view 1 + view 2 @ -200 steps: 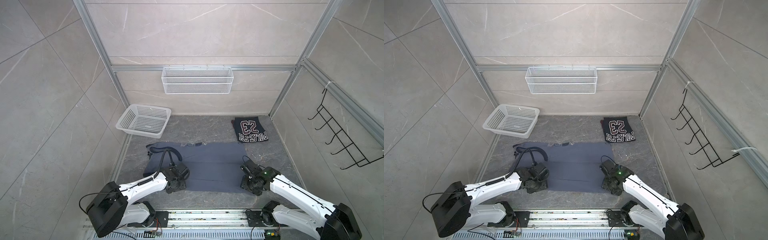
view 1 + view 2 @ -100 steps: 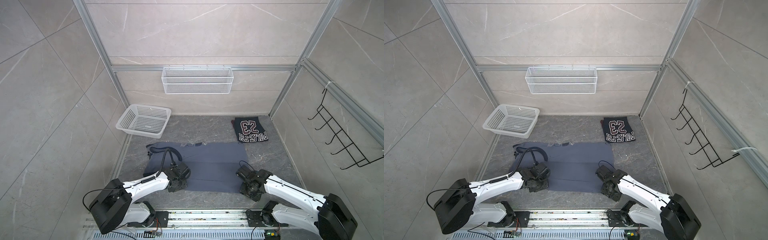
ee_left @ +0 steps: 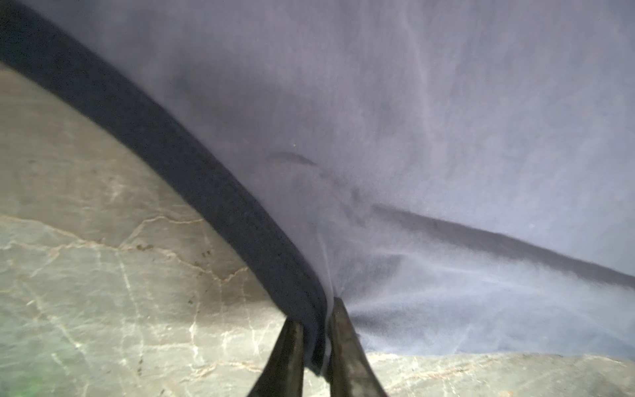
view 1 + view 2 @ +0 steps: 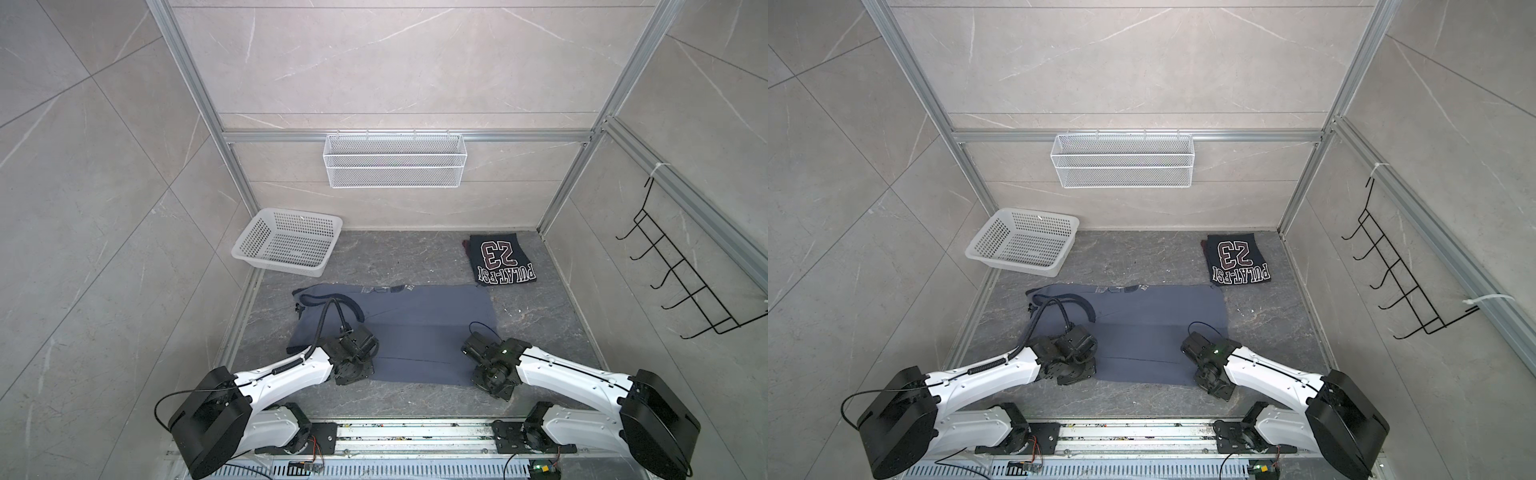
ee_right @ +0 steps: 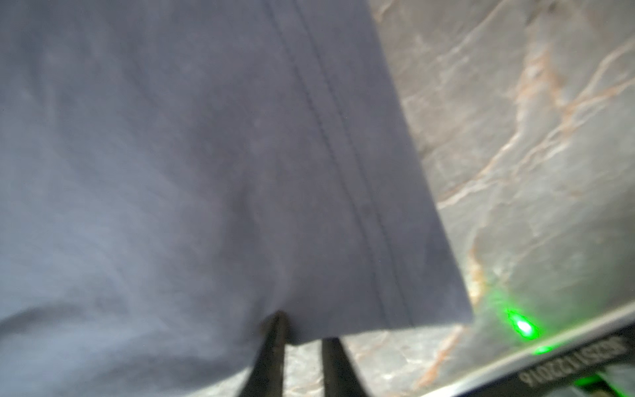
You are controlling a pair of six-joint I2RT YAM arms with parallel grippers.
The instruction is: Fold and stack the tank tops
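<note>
Slate blue-grey tank top [image 4: 419, 328] is lying spread flat before me, while the navy tank top [image 4: 500, 257] is sitting folded at the far right, probably as the stack's base. My left gripper [image 3: 316, 314] is pinching the spread top's dark armhole trim. My right gripper [image 5: 304, 328] is sitting nearly closed at the near hem corner, grip uncertain. I judge I'm taking both near corners to fold it away from me.
</note>
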